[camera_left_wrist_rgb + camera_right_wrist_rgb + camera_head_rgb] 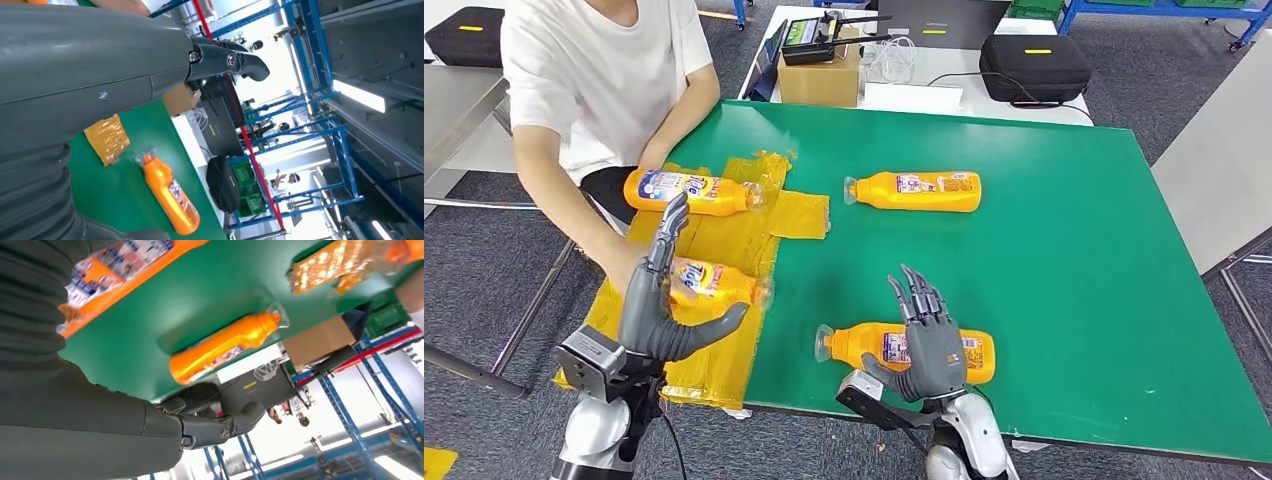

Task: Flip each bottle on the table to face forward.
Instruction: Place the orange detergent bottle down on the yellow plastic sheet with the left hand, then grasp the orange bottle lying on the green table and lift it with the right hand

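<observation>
Orange bottles lie on the green table (1064,250) and the yellow sheet, none visibly turned yet: the right hand (931,335), fingers spread and empty, hovers over the nearest bottle (864,345), the left hand (664,300), fingers apart and empty, is beside one (714,282) on the yellow sheet (734,240).

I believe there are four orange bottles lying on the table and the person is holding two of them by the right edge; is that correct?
Not quite: the head view shows the person at the table's left edge, not the right. The four bottles, two held there, are correct.

person's arms (574,200) crowding left edge (over tape), green table (1064,250) open right
</observation>
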Robot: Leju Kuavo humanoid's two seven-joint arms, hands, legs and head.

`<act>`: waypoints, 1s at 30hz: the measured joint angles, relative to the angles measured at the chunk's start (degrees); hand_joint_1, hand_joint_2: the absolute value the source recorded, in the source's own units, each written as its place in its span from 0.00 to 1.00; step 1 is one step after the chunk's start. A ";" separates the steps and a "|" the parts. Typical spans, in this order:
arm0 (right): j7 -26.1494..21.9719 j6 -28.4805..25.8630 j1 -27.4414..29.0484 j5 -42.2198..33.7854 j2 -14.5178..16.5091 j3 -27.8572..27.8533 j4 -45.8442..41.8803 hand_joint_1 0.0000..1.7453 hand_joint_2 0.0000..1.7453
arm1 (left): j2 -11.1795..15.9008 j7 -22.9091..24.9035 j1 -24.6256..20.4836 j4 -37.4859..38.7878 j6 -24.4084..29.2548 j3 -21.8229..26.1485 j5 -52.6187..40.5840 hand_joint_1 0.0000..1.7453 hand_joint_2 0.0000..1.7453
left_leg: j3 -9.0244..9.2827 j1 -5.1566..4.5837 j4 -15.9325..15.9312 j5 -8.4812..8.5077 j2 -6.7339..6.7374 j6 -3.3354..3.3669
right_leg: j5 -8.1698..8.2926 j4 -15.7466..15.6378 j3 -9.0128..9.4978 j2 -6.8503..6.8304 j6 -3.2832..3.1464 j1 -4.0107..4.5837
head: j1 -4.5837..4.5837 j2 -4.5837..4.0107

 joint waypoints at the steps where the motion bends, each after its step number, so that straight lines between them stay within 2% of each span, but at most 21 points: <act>1: 0.69 0.16 -0.01 1.07 -0.50 0.17 -0.34 0.00 1.00 | -0.11 -0.02 0.03 -0.03 -0.01 0.15 -0.02 0.00 1.00 | 0.00 0.00 0.00 0.00 0.00 0.00 | 0.00 0.00 0.00 0.00 0.00 0.00 | 0.00 0.00; 10: 5.53 8.56 -0.06 4.91 -6.00 2.04 -3.66 0.00 1.00 | -0.97 -0.66 1.01 -0.04 -0.64 1.78 -0.93 0.00 1.00 | -0.01 -0.01 0.00 0.00 0.00 0.00 | 0.00 0.00 -0.01 0.00 0.00 -0.01 | -0.01 0.00; 18: 6.74 12.26 -0.15 3.93 -10.04 2.88 -4.84 0.00 1.00 | -1.07 -0.90 1.25 0.26 -1.55 2.64 -0.98 0.00 1.00 | -0.02 -0.01 0.00 0.00 0.00 0.00 | 0.00 -0.01 -0.01 0.00 0.00 -0.01 | -0.01 0.00; 30: 7.91 13.80 -1.43 2.84 -12.42 2.86 -4.21 0.00 1.00 | -1.47 -0.90 1.31 1.45 -2.20 2.83 -0.79 0.00 1.00 | -0.02 -0.01 0.00 0.00 0.00 0.00 | 0.00 -0.01 -0.01 0.00 0.00 -0.01 | -0.01 0.00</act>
